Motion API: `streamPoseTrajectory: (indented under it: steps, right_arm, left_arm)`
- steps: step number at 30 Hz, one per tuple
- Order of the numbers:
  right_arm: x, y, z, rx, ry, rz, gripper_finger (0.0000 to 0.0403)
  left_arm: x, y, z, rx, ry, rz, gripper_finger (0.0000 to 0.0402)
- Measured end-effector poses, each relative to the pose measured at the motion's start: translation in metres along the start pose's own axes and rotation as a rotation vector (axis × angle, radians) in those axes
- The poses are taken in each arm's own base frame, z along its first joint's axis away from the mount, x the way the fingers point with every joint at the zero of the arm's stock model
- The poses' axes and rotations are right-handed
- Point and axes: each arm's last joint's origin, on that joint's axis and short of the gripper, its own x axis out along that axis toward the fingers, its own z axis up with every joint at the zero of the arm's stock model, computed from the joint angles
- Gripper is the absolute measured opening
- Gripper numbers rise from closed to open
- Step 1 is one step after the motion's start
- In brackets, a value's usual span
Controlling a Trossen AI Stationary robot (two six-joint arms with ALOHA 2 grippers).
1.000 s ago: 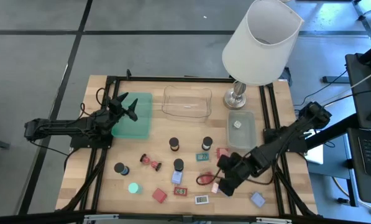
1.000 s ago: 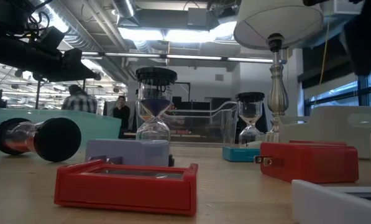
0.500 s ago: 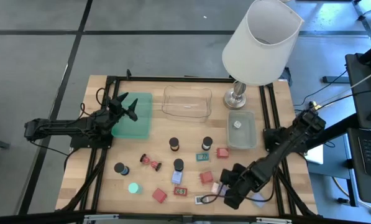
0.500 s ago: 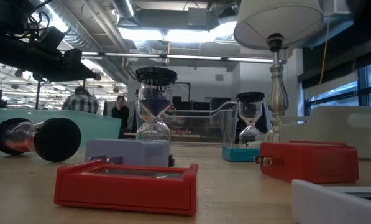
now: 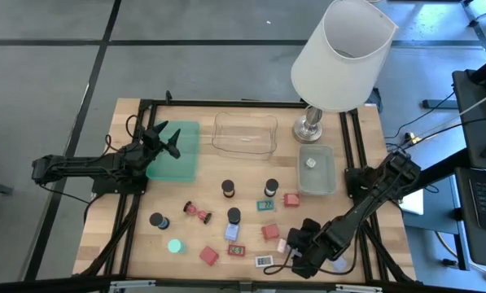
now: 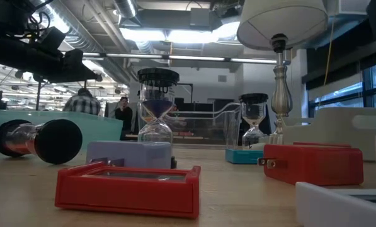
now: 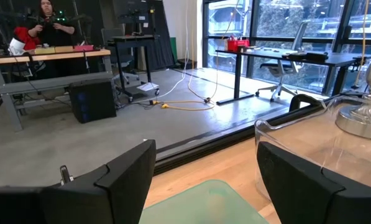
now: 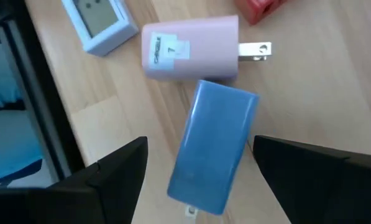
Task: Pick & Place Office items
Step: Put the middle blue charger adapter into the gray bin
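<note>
High view, reading left to right. Left arm waits at 9 o'clock of the table point(image 5: 129, 228); left gripper point(image 5: 168, 140) hangs over the green tray point(image 5: 181, 163), fingers point(image 7: 120, 171) spread and holding nothing, as the left wrist view confirms. Clear tray point(image 5: 244, 135) lies at 12 o'clock, with the lamp point(image 5: 340, 57) to its right and the grey tray point(image 5: 317, 169) just below the lamp base.

Office items lie scattered across the table's near half, from 7 to 5 o'clock: a blue-topped cylinder point(image 5: 157, 220), a green disc point(image 5: 175, 245), a toppled hourglass point(image 5: 197, 212), a red block point(image 5: 208, 255), three upright black cylinders point(image 5: 228, 189), a teal rectangle point(image 5: 264, 206), a labelled rectangle point(image 5: 264, 261) and two red plugs point(image 5: 291, 199).

Right arm reaches to 5 o'clock; right gripper point(image 5: 308, 262) is lowered near the table's front edge. Right wrist view: its fingers point(image 8: 117, 171) stand apart on either side of a blue block point(image 8: 215, 146), which lies flat on the wood and is not clasped. A pink plug point(image 8: 191, 48) touches the block's far end; a small white display point(image 8: 100, 23) lies beside the plug.

Low view: the red block point(image 6: 128, 186) sits nearest the camera, an hourglass point(image 6: 157, 110) upright behind it, people in the room beyond.
</note>
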Motion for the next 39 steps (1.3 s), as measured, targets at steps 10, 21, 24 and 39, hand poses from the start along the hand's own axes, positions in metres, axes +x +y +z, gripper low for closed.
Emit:
streamPoseTrajectory:
  steps: [10, 21, 24, 39]
  right_arm:
    - [0.004, -0.001, 0.001, 0.142, 0.007, -0.012, 0.0230]
    - [0.001, -0.001, 0.004, 0.455, 0.056, 0.010, 0.0119]
    - [-0.010, -0.003, 0.007, 0.508, 0.060, 0.028, 0.0119]
    - [-0.117, -0.071, 0.037, 0.447, -0.342, -0.203, 0.0119]
  left_arm:
    - [0.000, 0.000, 0.000, 0.003, 0.002, 0.000, 0.0279]
    - [0.000, 0.000, 0.000, 0.002, 0.002, 0.000, 0.0279]
    - [0.000, 0.000, 0.000, 0.002, 0.002, 0.000, 0.0279]
    - [0.000, 0.000, 0.000, 0.002, 0.002, 0.000, 0.0279]
